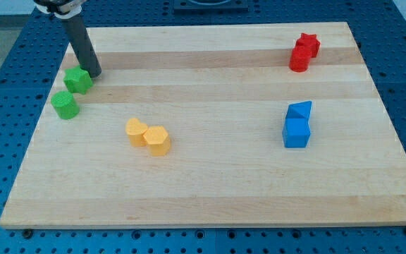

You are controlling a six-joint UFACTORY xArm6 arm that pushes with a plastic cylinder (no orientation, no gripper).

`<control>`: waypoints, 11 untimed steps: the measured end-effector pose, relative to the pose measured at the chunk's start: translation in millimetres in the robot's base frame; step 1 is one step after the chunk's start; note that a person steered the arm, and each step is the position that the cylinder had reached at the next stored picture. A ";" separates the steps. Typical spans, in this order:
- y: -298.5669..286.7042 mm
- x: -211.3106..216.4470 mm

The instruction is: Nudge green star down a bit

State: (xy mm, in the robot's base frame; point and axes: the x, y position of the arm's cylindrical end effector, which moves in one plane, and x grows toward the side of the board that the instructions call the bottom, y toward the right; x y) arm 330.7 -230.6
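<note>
The green star [78,80] lies near the left edge of the wooden board, toward the view's top. My tip [94,73] stands just to the star's upper right, touching or nearly touching it. The dark rod rises from there to the view's top left. A second green block [65,105], rounded in shape, lies just below and left of the star.
Two yellow blocks [148,136] sit side by side left of centre. A blue triangular block [299,111] sits just behind a blue cube [296,132] at the right. Two red blocks [304,51] lie at the top right. The board's left edge [30,134] is close to the green blocks.
</note>
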 end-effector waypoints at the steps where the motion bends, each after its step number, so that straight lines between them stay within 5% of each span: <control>1: -1.7 -4.5; 4: -62.6 -20.2; 11: -11.4 -4.5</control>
